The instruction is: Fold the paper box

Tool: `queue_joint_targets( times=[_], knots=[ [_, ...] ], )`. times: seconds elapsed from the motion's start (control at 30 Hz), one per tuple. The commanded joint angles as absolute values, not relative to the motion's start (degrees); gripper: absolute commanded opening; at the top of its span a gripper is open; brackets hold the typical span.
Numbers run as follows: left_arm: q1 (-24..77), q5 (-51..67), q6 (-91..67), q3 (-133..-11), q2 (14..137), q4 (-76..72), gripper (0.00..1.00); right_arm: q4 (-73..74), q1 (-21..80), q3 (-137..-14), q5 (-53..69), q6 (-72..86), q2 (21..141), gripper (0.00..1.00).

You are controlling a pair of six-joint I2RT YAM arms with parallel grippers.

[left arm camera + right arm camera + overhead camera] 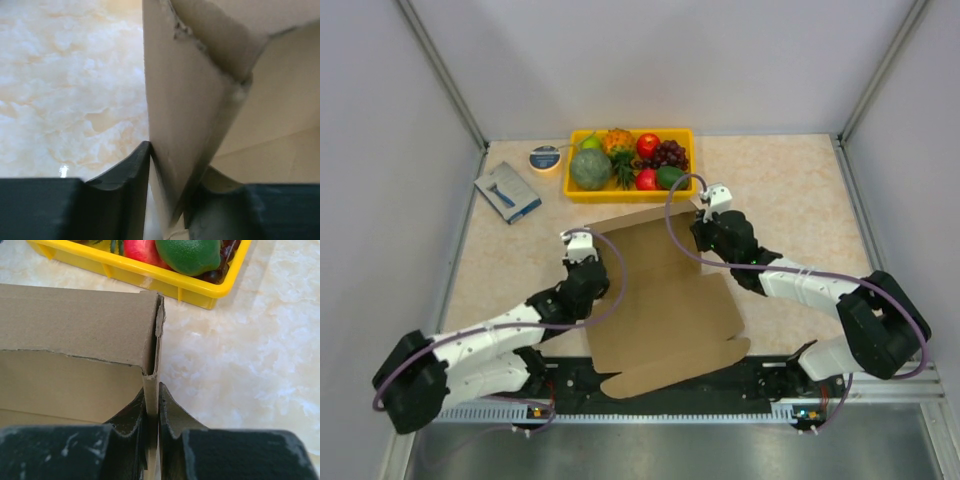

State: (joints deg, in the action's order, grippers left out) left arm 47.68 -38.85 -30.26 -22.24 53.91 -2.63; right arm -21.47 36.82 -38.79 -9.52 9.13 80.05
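From above, the paper box [660,310] lay half-raised between the arms. The left wrist view showed the left gripper [170,172] closing on its folded left wall. The right wrist view showed the right gripper [153,397] pinching the right wall, so holding both walls upright and square seemed wise.

Bright, even light is cast from above; only soft shadows are seen beside the paper box [665,310]. In the left wrist view its near wall is blurred.
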Motion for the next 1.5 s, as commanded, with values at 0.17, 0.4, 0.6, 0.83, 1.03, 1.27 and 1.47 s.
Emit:
queue_joint_targets(
  times=[0.17, 0.4, 0.6, 0.83, 1.03, 1.27, 1.47],
  knots=[
    [48.0, -72.4, -60.7, -52.3, 92.7, 33.2, 0.00, -34.2, 36.7, -35.6, -7.5, 14.1, 77.0, 0.00],
    [47.5, -74.8, -79.3, -66.2, 107.4, 56.4, 0.00, -35.0, 36.9, -34.7, -6.5, 15.1, 75.6, 0.00],
    [48.7, -70.3, -63.2, -58.1, 98.7, 37.6, 0.10, -32.3, 36.8, -36.4, -6.5, 14.6, 76.1, 0.00],
    [47.8, -52.7, -36.3, -39.5, 77.8, 4.9, 0.46, -30.9, 36.2, -36.6, -5.2, 14.7, 76.6, 0.00],
    [47.8, -43.4, -33.6, -35.2, 69.4, 1.8, 0.98, -29.3, 35.9, -37.5, -4.7, 13.7, 77.2, 0.00],
    [47.9, -37.1, -31.6, -31.8, 57.7, 2.4, 0.98, -28.0, 35.9, -38.9, -3.7, 13.4, 78.4, 0.00],
    [47.6, -31.5, -30.8, -30.1, 46.8, 7.3, 0.98, -18.1, 35.2, -44.0, -2.7, 13.3, 80.1, 0.00]
  ],
)
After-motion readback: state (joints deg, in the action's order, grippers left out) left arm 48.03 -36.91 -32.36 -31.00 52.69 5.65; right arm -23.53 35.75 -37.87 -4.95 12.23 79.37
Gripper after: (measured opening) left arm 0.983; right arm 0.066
